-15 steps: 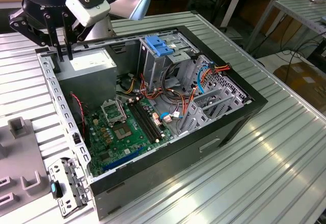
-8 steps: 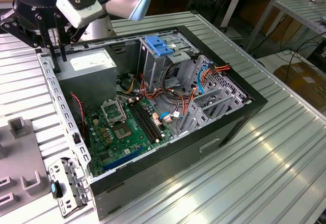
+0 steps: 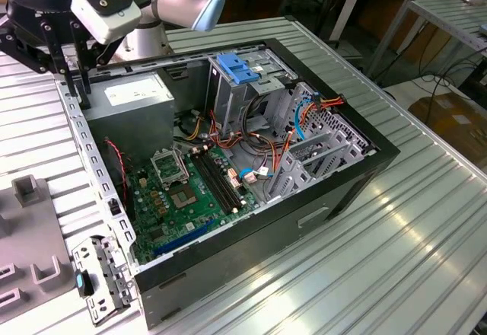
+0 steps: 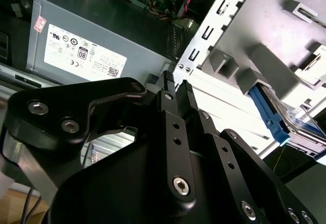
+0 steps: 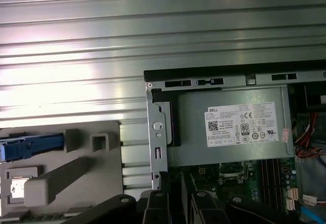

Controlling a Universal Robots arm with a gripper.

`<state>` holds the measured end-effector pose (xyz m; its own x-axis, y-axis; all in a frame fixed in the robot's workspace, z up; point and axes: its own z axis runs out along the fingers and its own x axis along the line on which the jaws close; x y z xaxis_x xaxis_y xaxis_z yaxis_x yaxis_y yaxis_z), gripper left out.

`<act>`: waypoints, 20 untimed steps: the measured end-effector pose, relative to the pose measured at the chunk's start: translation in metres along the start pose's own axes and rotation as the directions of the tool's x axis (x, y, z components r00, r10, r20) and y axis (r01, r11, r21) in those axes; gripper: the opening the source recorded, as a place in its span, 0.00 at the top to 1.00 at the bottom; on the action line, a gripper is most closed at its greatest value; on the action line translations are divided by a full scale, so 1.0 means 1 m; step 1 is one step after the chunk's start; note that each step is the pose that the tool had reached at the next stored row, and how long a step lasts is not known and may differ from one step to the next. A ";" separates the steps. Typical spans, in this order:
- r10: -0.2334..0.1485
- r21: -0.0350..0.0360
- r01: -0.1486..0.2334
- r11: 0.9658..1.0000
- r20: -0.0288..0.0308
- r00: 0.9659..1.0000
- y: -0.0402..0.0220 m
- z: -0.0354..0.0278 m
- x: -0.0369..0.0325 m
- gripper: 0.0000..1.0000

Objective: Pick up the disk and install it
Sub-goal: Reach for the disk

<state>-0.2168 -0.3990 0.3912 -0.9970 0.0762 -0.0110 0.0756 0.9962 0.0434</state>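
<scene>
The disk (image 4: 277, 124) lies in a grey moulded fixture (image 4: 265, 66) beside the computer case, its blue frame showing along one edge. In the first wrist view the disk's blue frame (image 5: 30, 147) sits at the edge of the same fixture (image 5: 76, 173). My gripper (image 4: 176, 83) hangs over the case's metal rim next to the power supply, well apart from the disk. Its black fingers are slightly open, with nothing between them. In the exterior view the gripper (image 3: 76, 84) hovers above the case's far left corner.
The open computer case (image 3: 304, 221) lies on a ribbed metal table. A grey power-supply box (image 3: 133, 95) fills its corner. A light-blue bracket (image 3: 240, 68) tops the drive cage, with cables and the motherboard (image 3: 183, 198) below. A loose metal bracket (image 3: 103, 278) lies by the case.
</scene>
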 end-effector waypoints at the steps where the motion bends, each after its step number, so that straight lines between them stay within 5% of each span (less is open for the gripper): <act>1: 0.000 0.000 0.000 1.000 0.000 1.000 -0.0001 0.0000 0.0018 0.76; 20: 0.000 0.000 0.000 1.000 -0.002 1.000 -0.0024 0.0004 0.0316 0.76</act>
<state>-0.2485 -0.3989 0.3904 -0.9971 0.0762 -0.0090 0.0758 0.9962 0.0431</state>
